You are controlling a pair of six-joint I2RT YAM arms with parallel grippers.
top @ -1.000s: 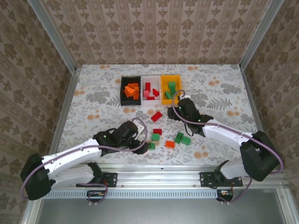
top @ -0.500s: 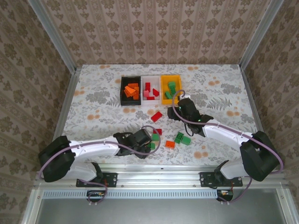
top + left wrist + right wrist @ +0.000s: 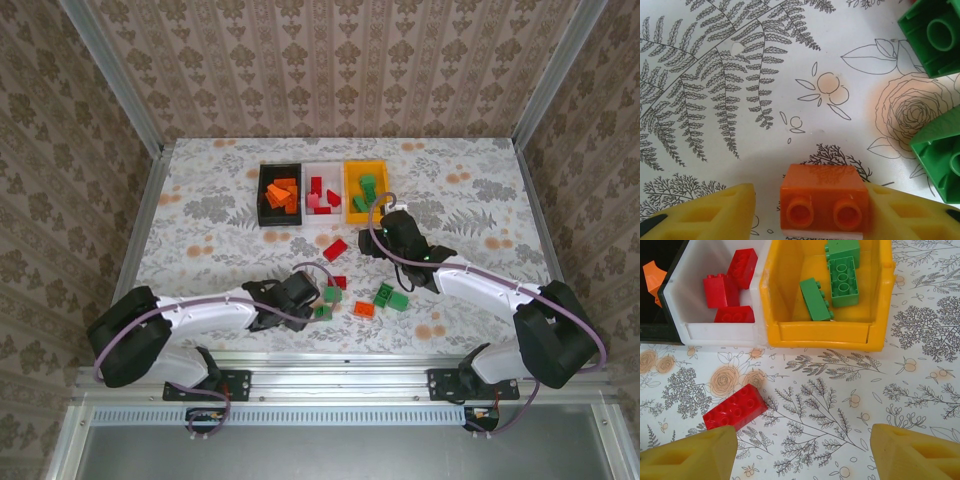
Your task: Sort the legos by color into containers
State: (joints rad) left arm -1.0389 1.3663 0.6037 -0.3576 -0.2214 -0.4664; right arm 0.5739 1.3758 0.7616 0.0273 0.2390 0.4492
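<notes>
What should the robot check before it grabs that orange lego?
1. Orange lego sits between the left end effector's fingers: ok.
2. Both fingers touch it: not ok, one stands apart.
3. Green legos lie apart from the orange one: ok.
4. Black bin holds orange legos and has room: ok.
5. Right end effector is open and holds nothing: ok.

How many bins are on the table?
3, in a row: black bin at left, white bin in the middle, yellow bin at right. None seems hidden.
</notes>
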